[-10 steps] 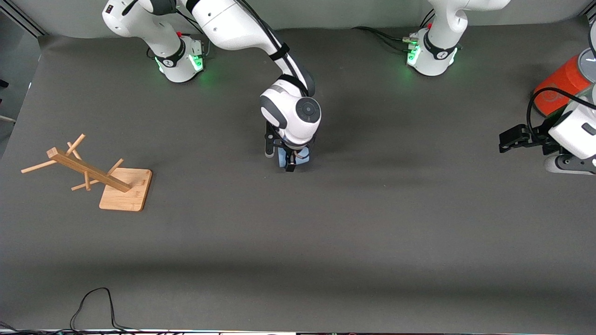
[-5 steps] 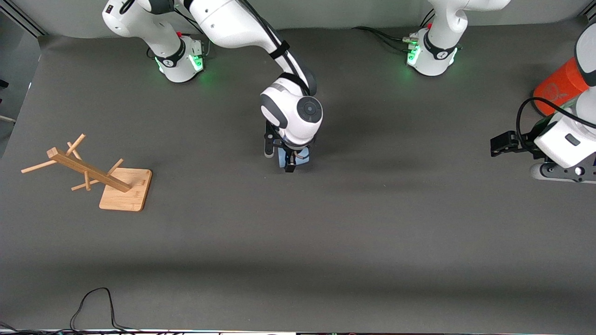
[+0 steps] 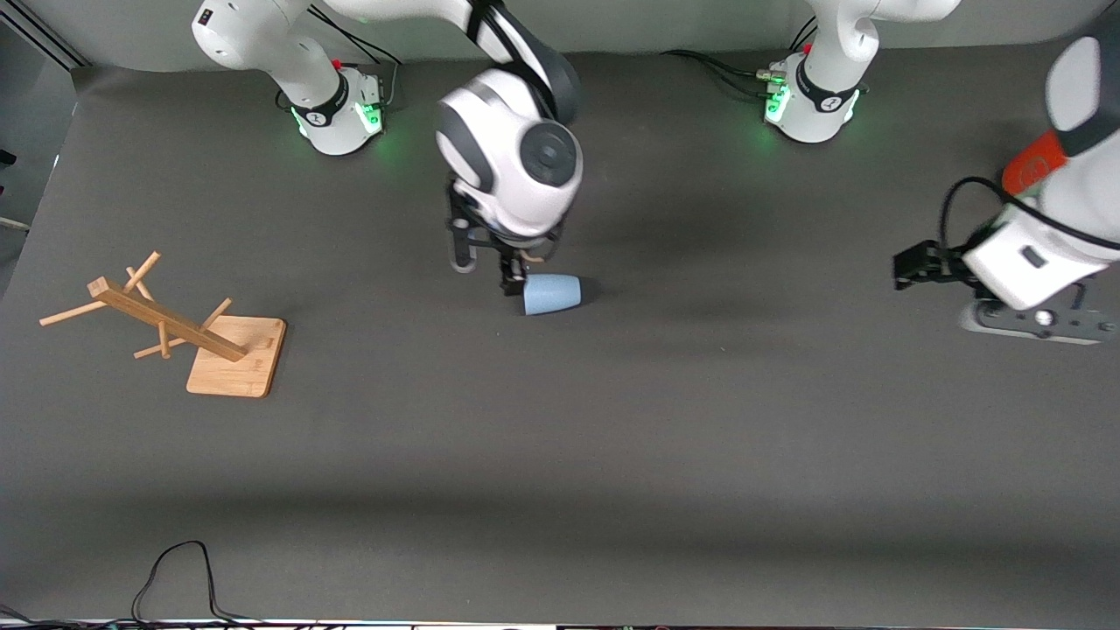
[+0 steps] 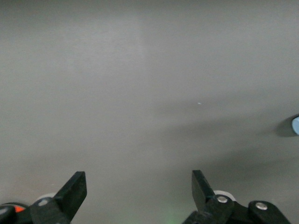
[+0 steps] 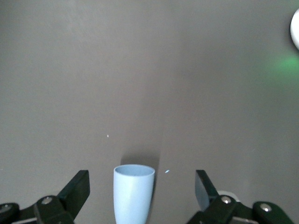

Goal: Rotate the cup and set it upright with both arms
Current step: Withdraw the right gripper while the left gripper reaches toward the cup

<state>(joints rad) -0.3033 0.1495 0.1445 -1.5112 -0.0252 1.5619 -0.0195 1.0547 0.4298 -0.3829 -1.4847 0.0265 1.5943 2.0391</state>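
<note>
From the front, a light-blue cup [image 3: 551,293] lies on its side mid-table; the right gripper [image 3: 487,271] hangs well above its end, fingers spread, holding nothing, while the left gripper [image 3: 914,264] waits over the left arm's end of the table. The left wrist view shows its fingers wide and empty, the cup [image 4: 295,125] well off. The right wrist view shows the cup [image 5: 133,192] between open fingers: light, stiff, probably slippery plastic, best pinched across its walls
</note>
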